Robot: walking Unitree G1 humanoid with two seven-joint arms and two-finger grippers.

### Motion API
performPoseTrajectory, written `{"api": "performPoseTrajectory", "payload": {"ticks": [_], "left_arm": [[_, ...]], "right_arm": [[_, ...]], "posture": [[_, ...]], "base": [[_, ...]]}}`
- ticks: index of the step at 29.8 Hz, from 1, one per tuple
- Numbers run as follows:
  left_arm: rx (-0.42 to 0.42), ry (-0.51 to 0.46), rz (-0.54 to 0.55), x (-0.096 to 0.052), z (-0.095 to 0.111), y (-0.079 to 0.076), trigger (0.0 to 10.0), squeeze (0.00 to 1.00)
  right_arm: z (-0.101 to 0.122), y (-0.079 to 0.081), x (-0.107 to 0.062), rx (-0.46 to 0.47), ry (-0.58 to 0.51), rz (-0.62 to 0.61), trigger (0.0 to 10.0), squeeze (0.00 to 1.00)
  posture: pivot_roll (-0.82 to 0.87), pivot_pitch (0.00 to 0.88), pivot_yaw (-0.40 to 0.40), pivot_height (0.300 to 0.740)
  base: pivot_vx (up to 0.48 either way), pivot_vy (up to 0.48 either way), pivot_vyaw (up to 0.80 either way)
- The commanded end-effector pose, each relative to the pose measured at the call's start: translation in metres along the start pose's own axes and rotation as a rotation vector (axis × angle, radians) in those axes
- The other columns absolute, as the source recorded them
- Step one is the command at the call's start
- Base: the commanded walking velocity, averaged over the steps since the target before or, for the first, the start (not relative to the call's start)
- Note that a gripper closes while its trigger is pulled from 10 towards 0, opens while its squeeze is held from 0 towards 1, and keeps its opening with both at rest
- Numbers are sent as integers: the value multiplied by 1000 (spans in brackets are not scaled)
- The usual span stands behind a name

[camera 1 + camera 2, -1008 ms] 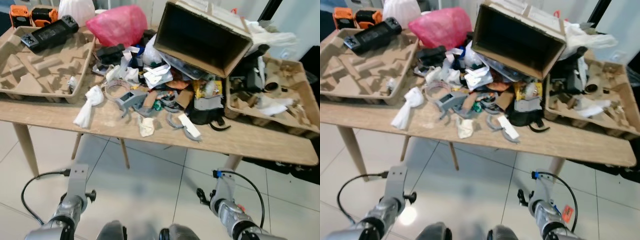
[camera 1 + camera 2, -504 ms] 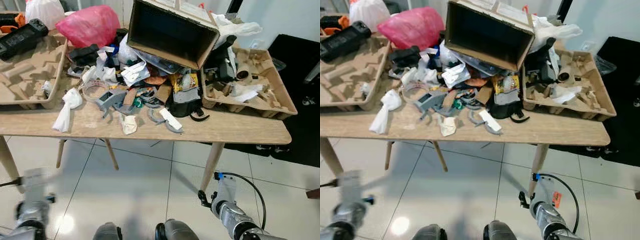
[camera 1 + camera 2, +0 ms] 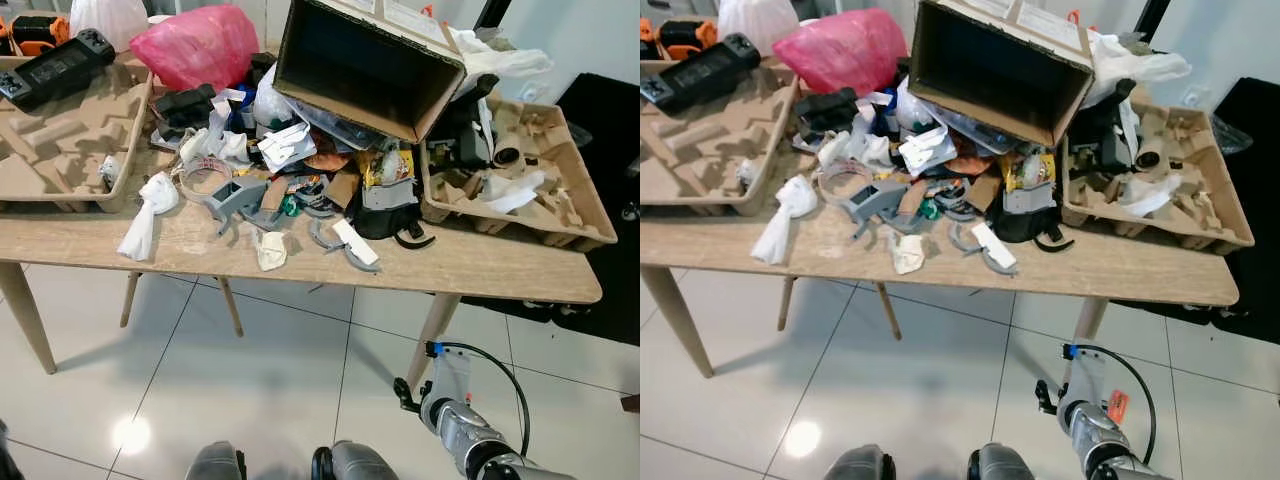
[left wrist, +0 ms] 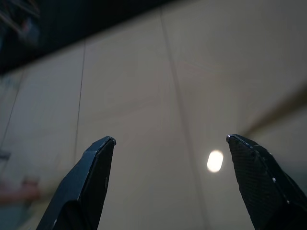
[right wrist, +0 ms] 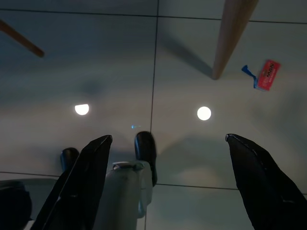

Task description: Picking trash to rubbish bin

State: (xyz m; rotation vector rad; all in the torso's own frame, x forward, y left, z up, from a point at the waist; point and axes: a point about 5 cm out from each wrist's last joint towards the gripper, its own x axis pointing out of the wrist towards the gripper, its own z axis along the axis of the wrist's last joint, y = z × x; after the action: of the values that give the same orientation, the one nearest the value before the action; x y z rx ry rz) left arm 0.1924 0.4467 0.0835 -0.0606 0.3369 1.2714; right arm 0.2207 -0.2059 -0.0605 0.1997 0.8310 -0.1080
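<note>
On the wooden table (image 3: 500,275), jumbled white, grey and pink trash (image 3: 300,170); both grippers' fingers spread, empty.

Silver arm (image 3: 470,440), black cable (image 3: 510,375)

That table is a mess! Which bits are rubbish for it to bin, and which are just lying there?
Likely rubbish:
crumpled tissue
white wrapper
pink bag

Probably just lying about:
black controller
cardboard box
moulded pulp tray

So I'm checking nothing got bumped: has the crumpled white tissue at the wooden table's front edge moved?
No. The crumpled white tissue lies just left of the grey curved plastic piece, as before; only the camera shifted.
</note>
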Motion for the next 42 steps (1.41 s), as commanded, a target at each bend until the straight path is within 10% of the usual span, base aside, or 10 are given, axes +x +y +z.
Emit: {"api": "performPoseTrajectory", "payload": {"ticks": [1,4,11,15,21,23,24,26,36,42], "left_arm": [[-24,-42,35,4,13,7,10000,0],[-132,-310,4,1,99,-14,10000,0],[-260,-519,-174,-22,171,-49,10000,0],[-285,-685,-602,-68,211,-109,10000,0],[-189,-649,-1161,-118,197,-173,10000,0],[-126,-659,-1244,-129,191,-183,10000,153],[-66,-657,-1335,-140,184,-193,10000,890],[-7,-659,-1426,-151,177,-201,10000,1000],[253,-631,-1776,-186,155,-220,10000,1000],[595,-648,-2056,-213,134,-214,10000,1000]], "right_arm": [[-6,-4,-1,-15,30,-11,10000,0],[-5,-3,-1,-19,30,-10,10000,0],[-3,-3,-1,-18,28,-12,10000,0],[-4,-3,-1,-18,30,-15,10000,0],[-3,-4,-1,-21,29,-16,10000,0],[-3,-4,-1,-21,29,-17,10000,0],[-2,-5,-1,-23,29,-18,10000,0],[-2,-5,-1,-24,28,-19,10000,0],[0,-7,-1,-28,26,-22,10000,0],[-2,-8,-1,-27,32,-23,10000,0]], "posture": [[214,143,-79,740],[214,143,-79,740],[214,139,-75,740],[205,132,-69,740],[201,124,-68,740],[192,113,-69,740],[192,113,-69,740],[192,113,-69,740],[187,111,-73,740],[189,124,-72,740]], "base": [[0,0,0],[0,0,0],[0,0,0],[0,0,0],[0,0,0],[0,0,0],[0,0,0],[0,0,0],[0,0,0],[0,0,0]]}}
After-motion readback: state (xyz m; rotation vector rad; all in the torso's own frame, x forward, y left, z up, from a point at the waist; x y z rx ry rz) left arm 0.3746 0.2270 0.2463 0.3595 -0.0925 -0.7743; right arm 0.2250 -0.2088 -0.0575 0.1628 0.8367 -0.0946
